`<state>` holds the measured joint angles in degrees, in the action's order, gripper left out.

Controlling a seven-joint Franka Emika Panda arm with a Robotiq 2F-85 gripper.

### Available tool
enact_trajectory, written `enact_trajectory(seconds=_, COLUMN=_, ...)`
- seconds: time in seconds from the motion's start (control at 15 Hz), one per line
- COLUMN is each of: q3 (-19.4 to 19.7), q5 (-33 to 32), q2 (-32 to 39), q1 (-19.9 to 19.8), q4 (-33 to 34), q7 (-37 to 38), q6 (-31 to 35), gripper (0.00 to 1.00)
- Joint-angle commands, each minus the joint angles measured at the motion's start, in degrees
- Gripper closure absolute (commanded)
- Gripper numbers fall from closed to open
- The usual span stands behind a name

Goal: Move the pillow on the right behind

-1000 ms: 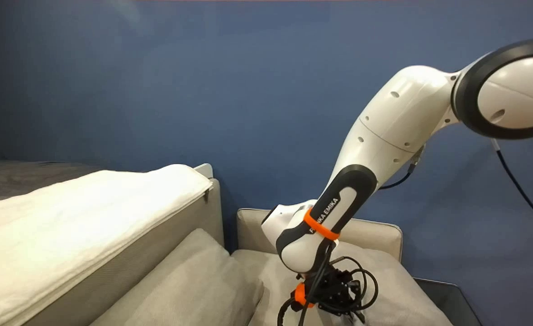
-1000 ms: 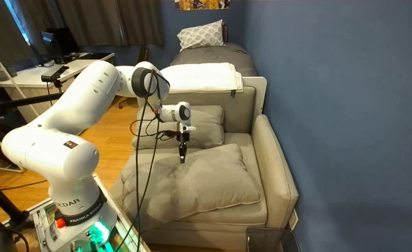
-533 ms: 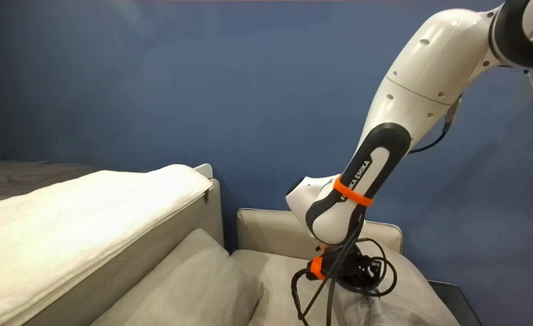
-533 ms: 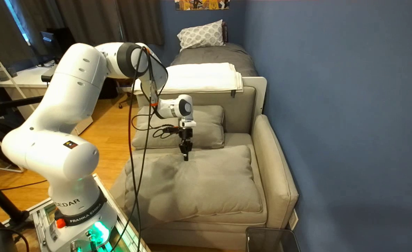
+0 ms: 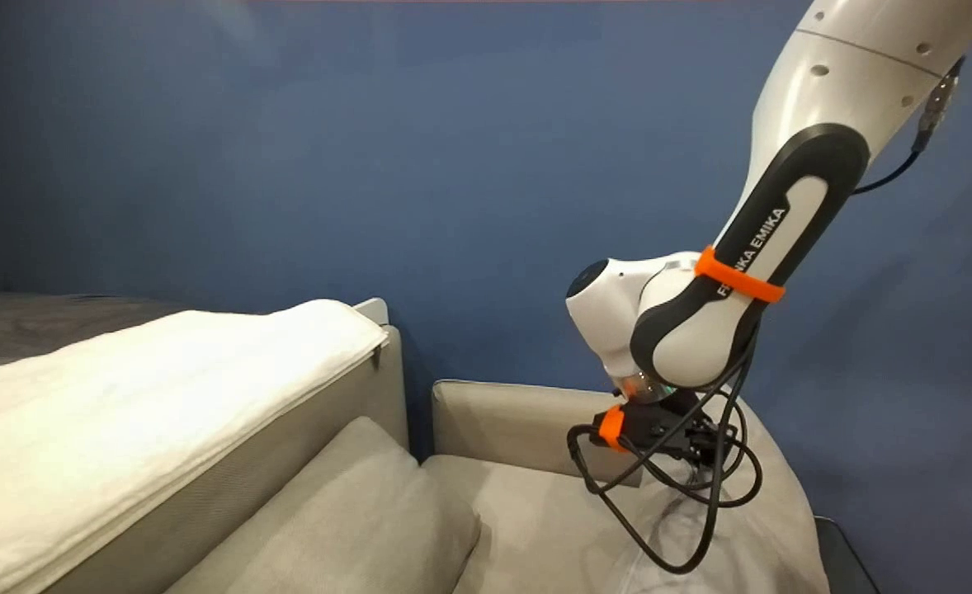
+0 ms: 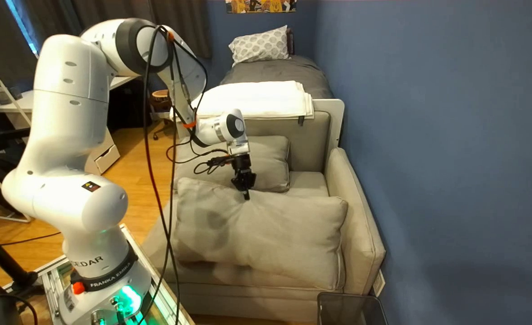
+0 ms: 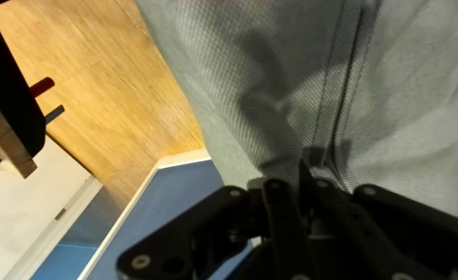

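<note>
Trainee: What is the state of the gripper (image 6: pixel 246 196)?

Instructor: It is clamped on a pinch of fabric near the middle of the upper edge of the pillow (image 6: pixel 270 237). In the wrist view, the jaws stand together on the fold, beside a dark seam (image 7: pixel 347 79), possibly a zip.

Trainee: Where is the pillow?

Instructor: On the seat (image 6: pixel 308 182), tilted, with the upper edge held up and the lower edge apparently resting near the seat's end. One side is just beside the upright padded block (image 6: pixel 356 221); contact cannot be confirmed. A second cushion (image 6: pixel 269 155) leans beyond it, against the backrest.

Trainee: How does it handle?

Instructor: Expect a soft, bulky load, probably light for its size and not fragile. The woven cover should resist slipping; the ends are likely to sag. Hold the edge fold near its middle, not the puffed face. Before setting it back, presumably against the padded block, lift the lower edge clear; dragging may twist the pillow in the grip.
</note>
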<state>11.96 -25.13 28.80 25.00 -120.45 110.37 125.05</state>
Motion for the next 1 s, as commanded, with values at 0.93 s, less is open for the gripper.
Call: enact_trajectory(seconds=0.93, q3=-7.2, q5=-12.1, q2=-16.0, q1=-5.9, q4=-4.4, q7=19.9, q6=-9.6, gripper=0.91)
